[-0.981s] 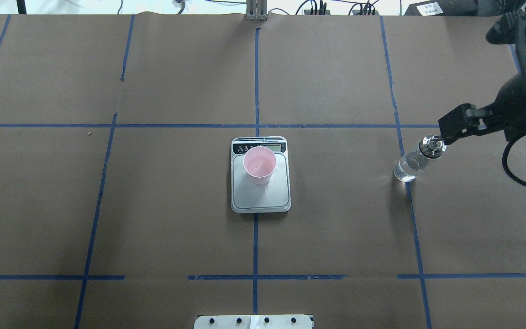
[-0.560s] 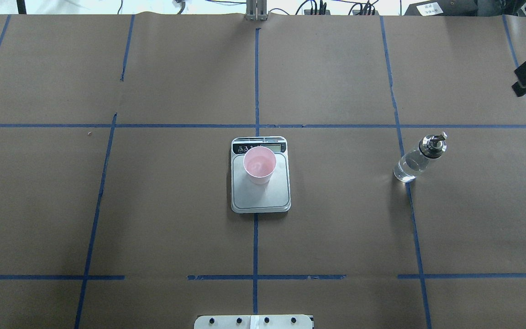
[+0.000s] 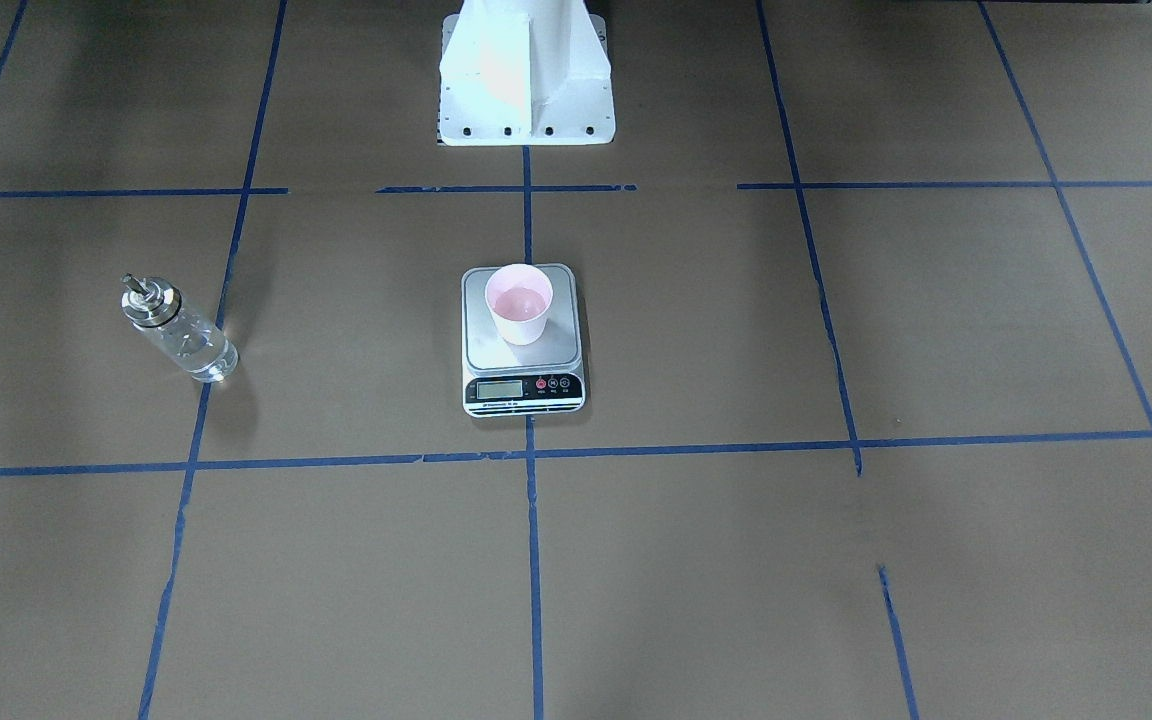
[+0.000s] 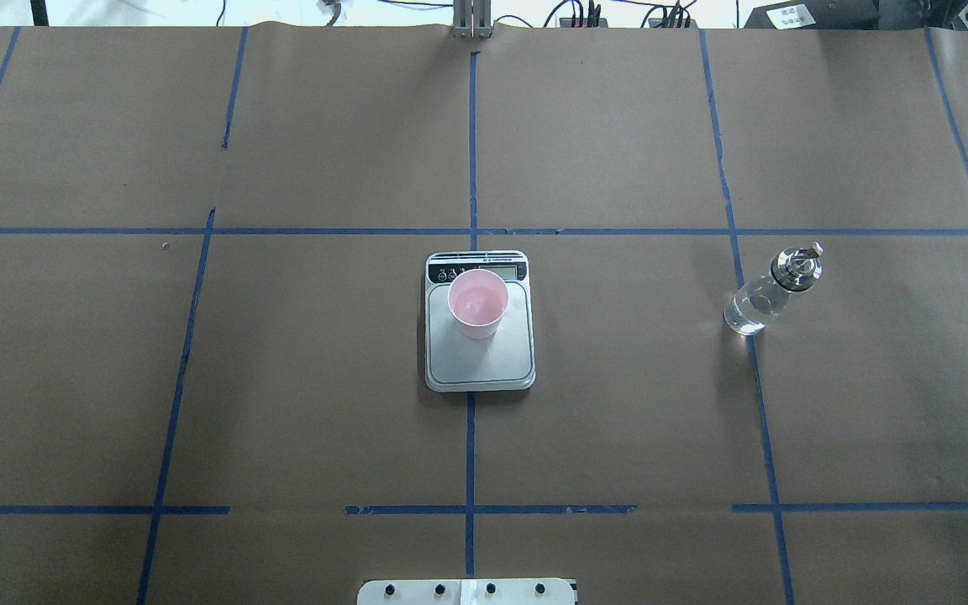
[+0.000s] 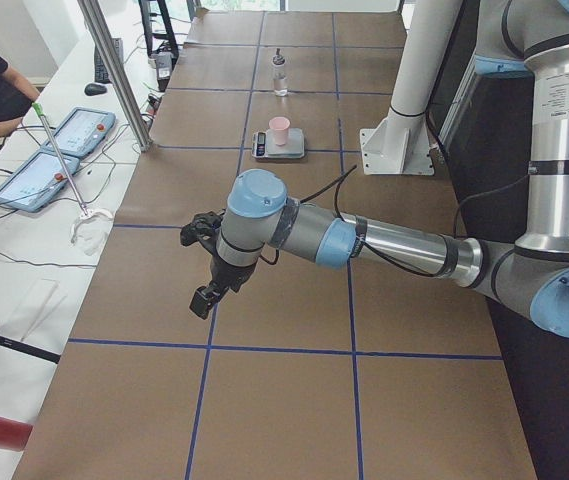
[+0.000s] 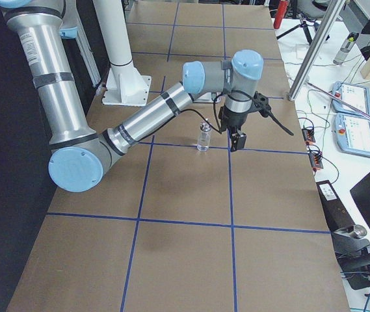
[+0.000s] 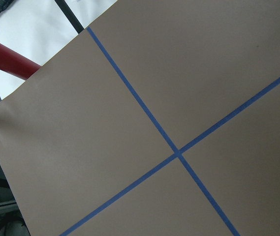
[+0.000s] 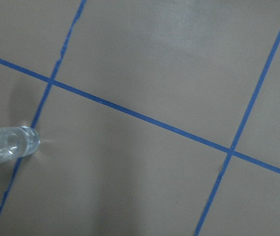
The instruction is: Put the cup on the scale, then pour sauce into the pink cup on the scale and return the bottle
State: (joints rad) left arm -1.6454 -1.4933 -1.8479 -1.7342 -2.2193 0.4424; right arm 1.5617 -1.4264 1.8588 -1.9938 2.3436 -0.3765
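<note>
Front: small pale pink paper cup (image 3: 520, 312) upright on flat silver-grey kitchen scale (image 3: 484, 345); clear glass silver-capped bottle (image 3: 183, 337) well apart | Left side: left gripper (image 5: 204, 295) above brown paper (image 5: 264, 400), can't tell its jaws | Right side: right gripper (image 6: 235, 139) apart from bottle, can't tell its jaws

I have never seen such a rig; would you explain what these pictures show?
It is a robot with two arms, each ending in a two-finger gripper. Two pictures look down on the table, from behind the robot and facing it; two look along it from its ends; two come from wrist cameras. A pink cup stands on a scale; a glass bottle stands apart, on the robot's right. The left gripper and right gripper hold nothing; open or shut, I cannot tell.
</note>
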